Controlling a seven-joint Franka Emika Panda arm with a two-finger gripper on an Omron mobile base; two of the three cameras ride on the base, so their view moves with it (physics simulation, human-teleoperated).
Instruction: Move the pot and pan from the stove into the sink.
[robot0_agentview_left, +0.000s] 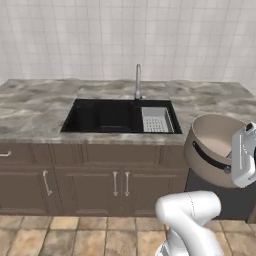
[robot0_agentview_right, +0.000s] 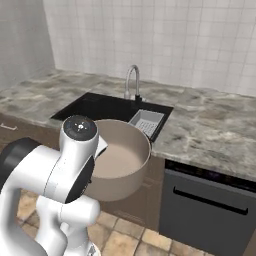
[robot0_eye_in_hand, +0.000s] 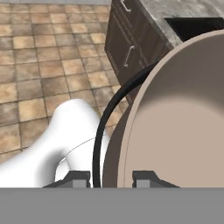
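We hold the pot (robot0_agentview_left: 212, 145) by its rim in our pincer (robot0_eye_in_hand: 111, 177), off the bench, sink (robot0_agentview_left: 107, 117) not yet reached.

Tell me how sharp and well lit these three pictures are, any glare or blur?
Left base view: soft, even light, no glare, sink basin very dark. Right base view: slightly soft, faucet readable. Hand view: pot close, evenly shaded, no blur.

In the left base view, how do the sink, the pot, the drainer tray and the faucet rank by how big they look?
1. sink
2. pot, though it hangs nearer the camera and is partly covered by the gripper, so its true rank against the sink is unsure
3. drainer tray
4. faucet
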